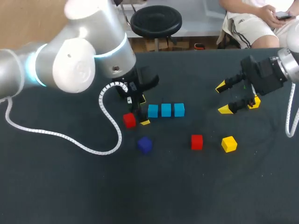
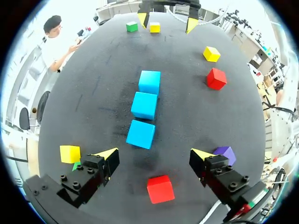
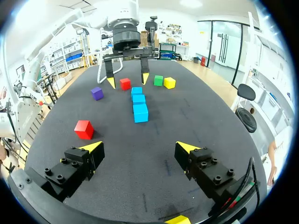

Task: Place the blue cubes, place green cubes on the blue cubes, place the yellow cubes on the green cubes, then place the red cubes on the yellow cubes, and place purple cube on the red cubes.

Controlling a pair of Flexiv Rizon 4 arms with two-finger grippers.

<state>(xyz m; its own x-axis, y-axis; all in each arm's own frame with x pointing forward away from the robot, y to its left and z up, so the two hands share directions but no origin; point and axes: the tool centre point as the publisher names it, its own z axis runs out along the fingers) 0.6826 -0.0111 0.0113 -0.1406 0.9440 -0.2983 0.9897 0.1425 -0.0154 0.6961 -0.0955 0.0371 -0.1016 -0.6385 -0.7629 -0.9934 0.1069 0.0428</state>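
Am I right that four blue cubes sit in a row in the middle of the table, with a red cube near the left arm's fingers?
Not quite. The row holds three blue cubes, not four; the left wrist view shows them clearly. A red cube does lie near the left arm's fingers, which stand open.

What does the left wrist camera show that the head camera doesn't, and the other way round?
Only the left wrist view: two small green cubes, one near the right tool, one peeking from behind a yellow cube beside the left tool. Only the head view: the left arm's big silver body. Both: three light blue cubes in a row, two red cubes, a dark purple cube and the open right tool.
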